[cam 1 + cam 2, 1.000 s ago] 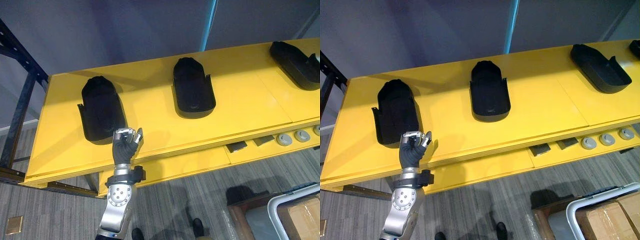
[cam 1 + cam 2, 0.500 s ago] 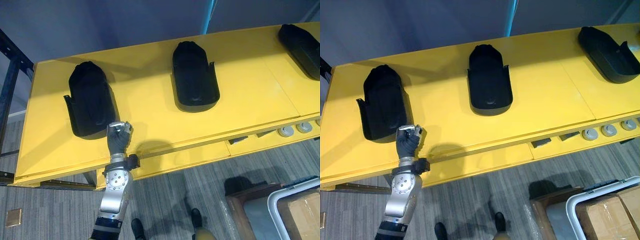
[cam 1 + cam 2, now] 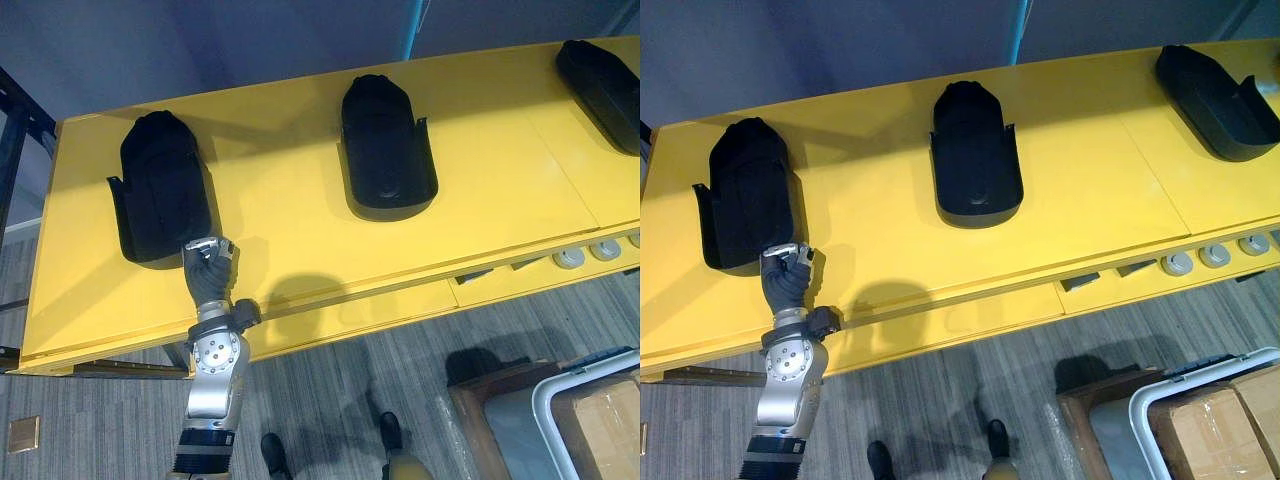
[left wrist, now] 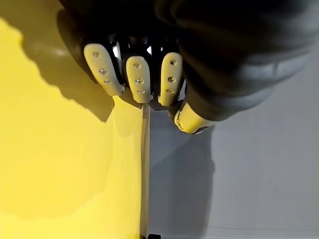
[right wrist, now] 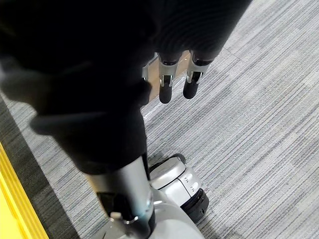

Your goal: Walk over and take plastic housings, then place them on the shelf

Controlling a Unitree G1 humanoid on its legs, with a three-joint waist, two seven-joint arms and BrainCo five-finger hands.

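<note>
Yellow shelf [image 3: 290, 230] bears a black housing [image 3: 160, 195] by left hand [image 3: 208, 270], fingers curled empty; right hand [image 5: 166, 87] fingers relaxed.

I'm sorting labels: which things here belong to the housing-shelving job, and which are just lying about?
Job: left housing, middle housing, right housing, yellow shelf, left hand curled beside the left housing, right hand over the floor.
Lying about: round grey parts, cardboard box.

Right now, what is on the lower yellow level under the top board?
Three grey round parts and two dark flat pieces show on its front strip, toward the right. Everything farther back is covered by the top board, which carries the black housings.
</note>
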